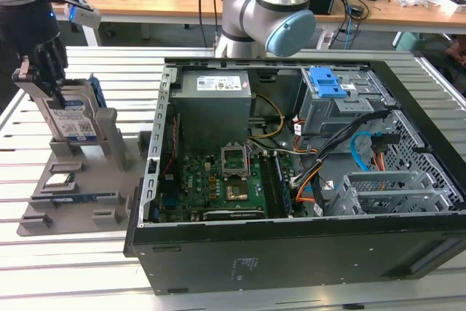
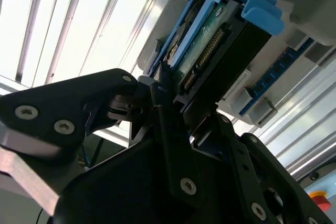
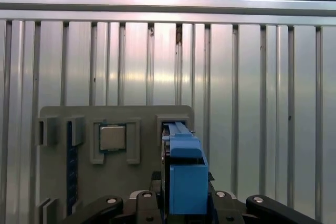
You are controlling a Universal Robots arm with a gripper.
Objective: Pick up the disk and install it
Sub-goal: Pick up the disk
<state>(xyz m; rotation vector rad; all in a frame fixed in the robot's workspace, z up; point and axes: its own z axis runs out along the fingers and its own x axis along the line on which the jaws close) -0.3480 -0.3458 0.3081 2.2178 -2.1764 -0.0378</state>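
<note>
The disk [image 1: 70,120], a silver-grey drive with a white-and-blue label in a blue frame, stands tilted on edge in a slot of the grey holder [image 1: 80,187] at the exterior view's left. My black gripper [image 1: 45,71] comes down on its upper end. In the second wrist view the fingers [image 2: 164,95] press both sides of the disk [image 2: 210,51] near its connector end. In the first wrist view the disk's blue frame [image 3: 184,174] rises between the gripper [image 3: 184,205] linkages. The gripper is shut on the disk, whose lower end is still at the holder slot.
An open computer case [image 1: 218,260] lies at the middle and the exterior view's right, with a grey drive bay topped by a blue latch [image 1: 328,81], cables and a motherboard. The holder also carries a processor chip [image 3: 112,137] and a memory stick [image 1: 76,198]. The table is slatted aluminium.
</note>
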